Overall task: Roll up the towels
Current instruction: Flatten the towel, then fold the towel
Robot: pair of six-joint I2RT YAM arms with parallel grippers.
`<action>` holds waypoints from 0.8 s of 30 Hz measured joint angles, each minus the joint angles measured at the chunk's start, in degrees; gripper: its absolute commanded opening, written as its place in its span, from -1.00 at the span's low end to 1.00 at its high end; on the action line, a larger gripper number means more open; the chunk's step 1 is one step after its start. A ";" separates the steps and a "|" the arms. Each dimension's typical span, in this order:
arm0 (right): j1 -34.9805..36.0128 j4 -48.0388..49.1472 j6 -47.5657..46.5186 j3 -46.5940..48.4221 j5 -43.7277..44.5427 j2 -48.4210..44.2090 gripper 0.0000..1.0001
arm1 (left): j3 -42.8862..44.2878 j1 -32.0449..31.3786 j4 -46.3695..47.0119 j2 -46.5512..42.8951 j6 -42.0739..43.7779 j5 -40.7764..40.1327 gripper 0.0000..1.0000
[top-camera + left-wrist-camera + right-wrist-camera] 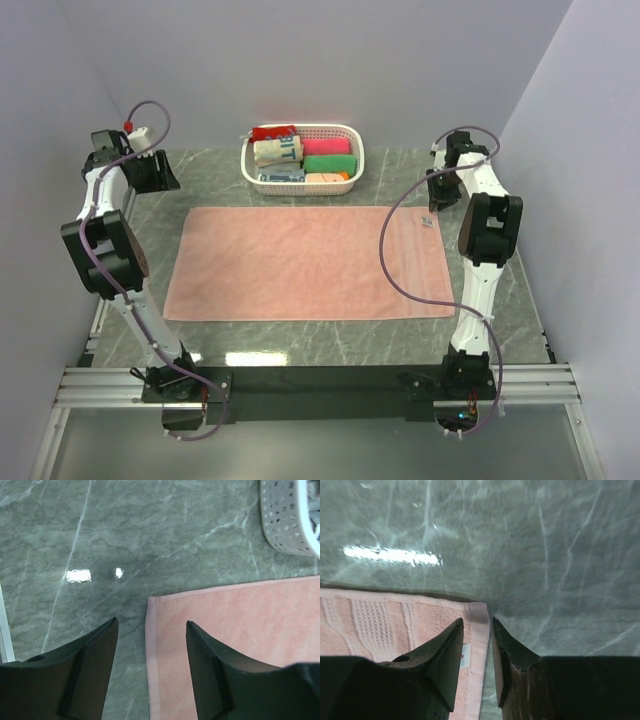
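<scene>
Top external view: the salmon-pink towel lies spread flat on the grey marbled table, with a gripper at each of its far corners. The left gripper is at the far-left corner and the right gripper at the far-right one. Beyond the towel and between the two grippers is a white basket holding small cloth bundles. From this height neither pair of jaws can be read.

The left wrist view shows what the overhead one does not. The left gripper's jaws are spread wide with nothing clamped. The towel's corner lies right below the gap. Its side hem runs back between the fingers, so one finger is over cloth and the other over bare table. The perforated wall of the basket shows ahead of the jaws, off to the cloth side and apart from the towel.

The right wrist view shows the woven band near the towel's end and a small label beside one finger. The right gripper's jaws are only narrowly parted and hold nothing. The corner hem lies flat under the gap. One finger is over the cloth, the other over bare stone, and ahead of both tips there is only table. No basket shows in this view.
</scene>
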 measured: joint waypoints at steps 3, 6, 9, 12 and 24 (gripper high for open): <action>0.22 -0.17 0.13 -1.03 0.46 0.35 -0.29 | 1.46 -0.31 0.20 2.58 -0.50 -0.63 0.23; 0.44 0.00 0.46 -1.03 0.72 0.46 -0.32 | 1.70 -0.63 0.28 4.72 -0.61 -1.14 0.23; 0.50 0.31 0.85 -1.03 0.76 0.46 -0.42 | 1.70 -1.29 0.20 6.03 -0.61 -1.66 0.22; 0.50 0.31 1.05 -1.03 0.81 0.46 -0.64 | 2.27 -2.16 0.04 6.88 -0.57 -2.29 0.21; 0.50 0.37 1.36 -1.03 -0.07 0.46 -1.00 | 6.91 -6.38 -1.22 12.94 -1.03 -6.03 -0.05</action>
